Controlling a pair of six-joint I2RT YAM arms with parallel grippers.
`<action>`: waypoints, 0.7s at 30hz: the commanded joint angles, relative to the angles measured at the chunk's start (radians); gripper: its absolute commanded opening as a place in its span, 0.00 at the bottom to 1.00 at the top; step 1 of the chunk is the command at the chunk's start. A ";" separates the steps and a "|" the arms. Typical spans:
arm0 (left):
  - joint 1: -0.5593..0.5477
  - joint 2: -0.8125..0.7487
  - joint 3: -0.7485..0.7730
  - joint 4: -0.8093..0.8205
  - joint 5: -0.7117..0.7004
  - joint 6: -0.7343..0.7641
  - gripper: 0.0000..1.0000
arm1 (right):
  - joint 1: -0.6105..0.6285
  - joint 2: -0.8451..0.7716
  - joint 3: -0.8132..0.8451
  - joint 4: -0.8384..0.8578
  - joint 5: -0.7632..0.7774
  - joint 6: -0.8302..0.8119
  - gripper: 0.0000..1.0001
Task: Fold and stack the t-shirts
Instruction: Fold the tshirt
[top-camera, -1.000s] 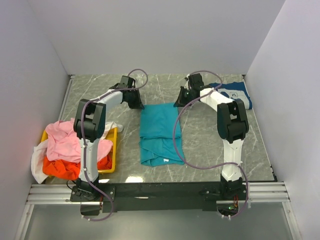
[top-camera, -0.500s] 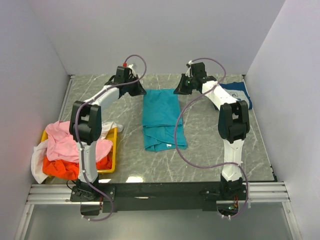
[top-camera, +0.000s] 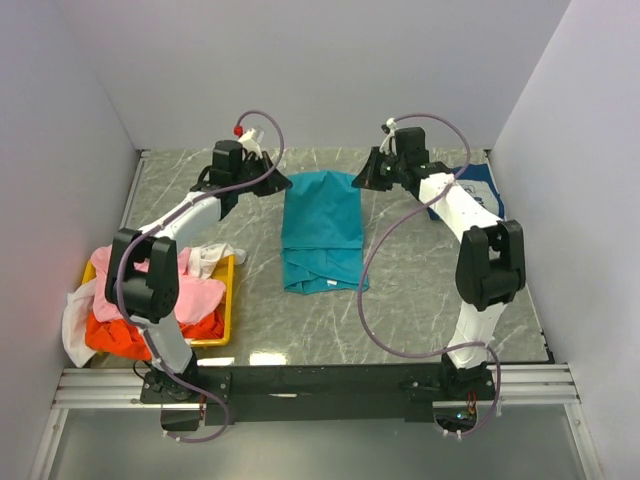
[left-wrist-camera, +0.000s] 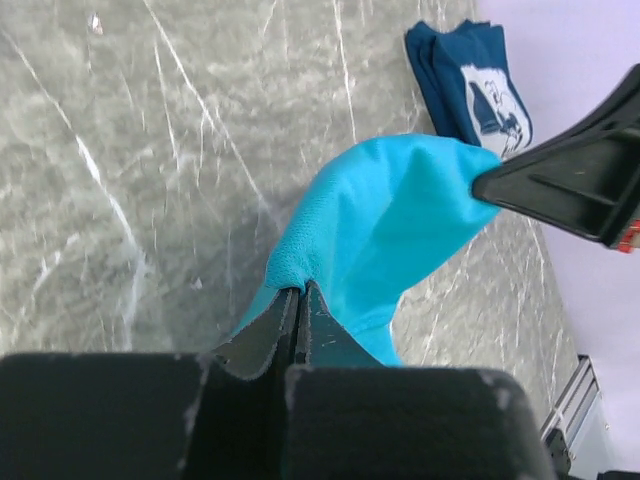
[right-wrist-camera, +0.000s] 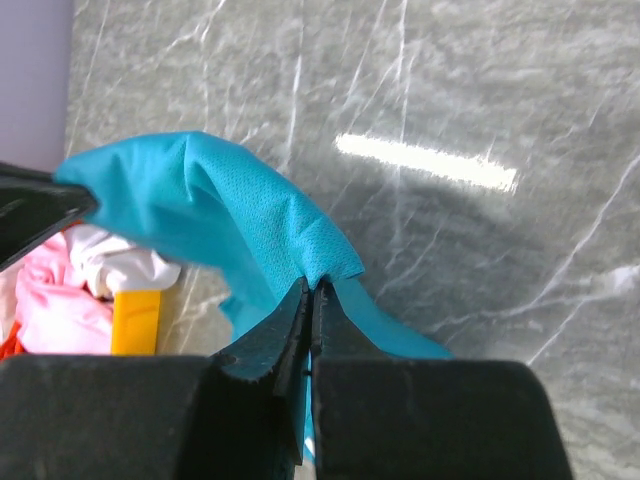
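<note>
Grey marble table (top-camera: 420, 300), teal t-shirt (top-camera: 320, 225) clamped in both arms' jaws

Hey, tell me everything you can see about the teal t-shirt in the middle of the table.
The teal t-shirt is plain, soft, knit-looking cloth with no print. It looks folded into a narrow strip. The left gripper and right gripper are each shut on a far corner, holding that edge slack and raised between them. The near end lies rumpled on the grey marble table, with a small white tag showing there.
</note>
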 joint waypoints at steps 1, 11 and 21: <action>0.001 -0.077 -0.071 0.064 0.033 0.005 0.00 | -0.006 -0.094 -0.074 0.097 -0.044 -0.022 0.00; 0.000 -0.190 -0.241 0.083 0.003 0.012 0.00 | -0.001 -0.255 -0.357 0.196 -0.069 -0.036 0.00; -0.002 -0.313 -0.395 0.052 0.042 0.017 0.00 | 0.010 -0.392 -0.525 0.199 -0.066 -0.039 0.00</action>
